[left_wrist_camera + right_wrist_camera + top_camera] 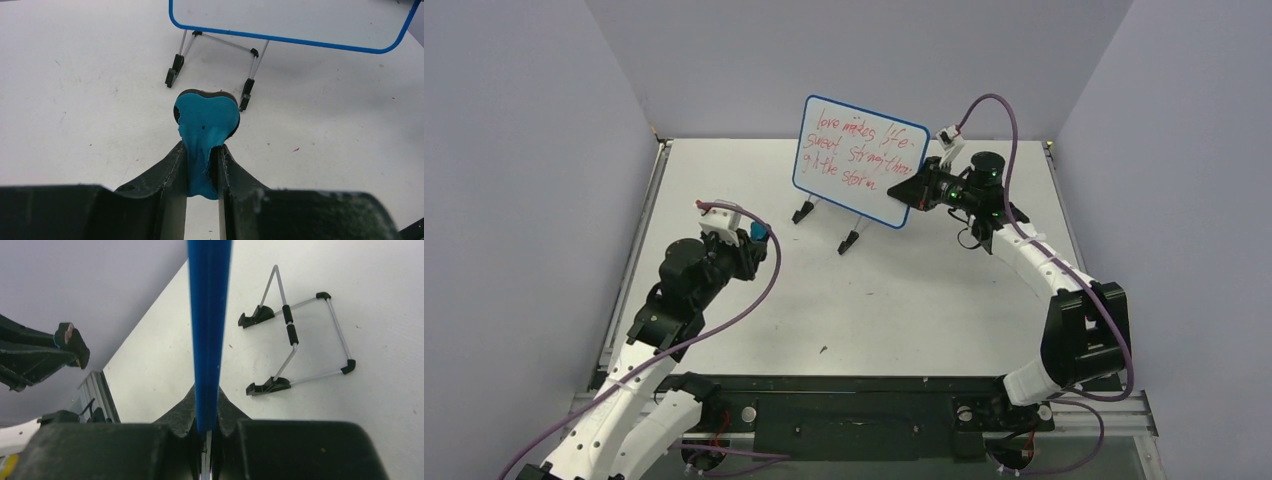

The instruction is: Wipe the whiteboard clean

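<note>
Red marker writing (856,152) covers most of the whiteboard (861,160), three scrawly lines of it, and none of it is smudged, so as far as I can tell the actual wiping hasn't started. The board is toward the far middle of the bench (904,300), held in the air off its wire stand (295,340), face turned toward the arms.

The right fingers (919,190) are clamped shut on the board's right edge. The right wrist view looks straight down the blue rim, which is pinched between them with no gap showing. Looks like that arm has lifted the board off its stand and is carrying it.

The left fingers (752,243) are squeezed tight on a small blue eraser (206,117) with a dark backing. The soft part is visibly squashed where they grip it, and the fat end sticks out in front. That arm is off to the near left, well apart from the board.

So my read: setup is done and it's on the approach step. Next the left arm needs to carry the eraser over and get its wiping face flat against the writing. It has to press hard enough to wipe but not shove the board out of the right fingers, which is where the right grip matters.
</note>
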Available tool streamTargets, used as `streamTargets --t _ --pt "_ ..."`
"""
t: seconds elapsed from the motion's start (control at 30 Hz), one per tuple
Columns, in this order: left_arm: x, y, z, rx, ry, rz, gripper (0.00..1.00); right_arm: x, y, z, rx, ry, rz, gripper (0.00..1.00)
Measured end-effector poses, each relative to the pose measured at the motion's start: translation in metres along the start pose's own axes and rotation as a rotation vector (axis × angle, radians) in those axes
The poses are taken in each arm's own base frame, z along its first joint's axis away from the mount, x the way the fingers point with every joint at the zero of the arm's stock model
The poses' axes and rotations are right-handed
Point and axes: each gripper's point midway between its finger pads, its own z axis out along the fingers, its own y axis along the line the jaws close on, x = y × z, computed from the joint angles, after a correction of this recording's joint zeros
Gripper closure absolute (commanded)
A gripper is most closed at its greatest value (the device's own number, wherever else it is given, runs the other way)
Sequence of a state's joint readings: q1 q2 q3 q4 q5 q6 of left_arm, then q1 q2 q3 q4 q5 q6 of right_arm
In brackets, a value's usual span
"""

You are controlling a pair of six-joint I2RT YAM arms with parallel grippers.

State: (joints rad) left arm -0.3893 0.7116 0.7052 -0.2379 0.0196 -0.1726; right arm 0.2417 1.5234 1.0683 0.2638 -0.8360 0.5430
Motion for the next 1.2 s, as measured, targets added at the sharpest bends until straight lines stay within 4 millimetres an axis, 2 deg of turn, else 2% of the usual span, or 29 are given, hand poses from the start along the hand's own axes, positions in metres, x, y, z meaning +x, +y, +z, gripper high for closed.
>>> streamTargets --t 0.17,0.47,0.6,0.7,0.9,1.07,1.2 --pt "-0.004 -0.004 -0.004 0.023 -0.018 -0.003 1.0 0.019 0.006 -0.017 0.023 0.128 -0.039 1.0" --pt "-0.014 -0.02 -0.011 0.127 -0.078 -0.083 1.0 0.087 0.011 -0.063 0.048 0.356 -0.052 1.0" --pt "-0.009 -0.036 -0.01 0.215 -0.093 -0.18 1.0 0.105 0.013 -0.078 0.04 0.418 -0.075 1.0" --pt "0.003 -0.045 -0.007 0.269 -0.08 -0.262 1.0 0.116 0.013 -0.086 0.02 0.464 -0.113 1.0" --pt "0.043 -0.056 -0.003 0.293 0.029 -0.421 1.0 0.128 0.009 -0.098 -0.016 0.505 -0.186 1.0" --pt "0.067 -0.071 -0.002 0.291 0.06 -0.473 1.0 0.134 0.004 -0.109 -0.025 0.521 -0.206 1.0" --pt "0.08 -0.079 0.012 0.241 0.08 -0.469 1.0 0.135 0.001 -0.117 -0.041 0.528 -0.224 1.0"
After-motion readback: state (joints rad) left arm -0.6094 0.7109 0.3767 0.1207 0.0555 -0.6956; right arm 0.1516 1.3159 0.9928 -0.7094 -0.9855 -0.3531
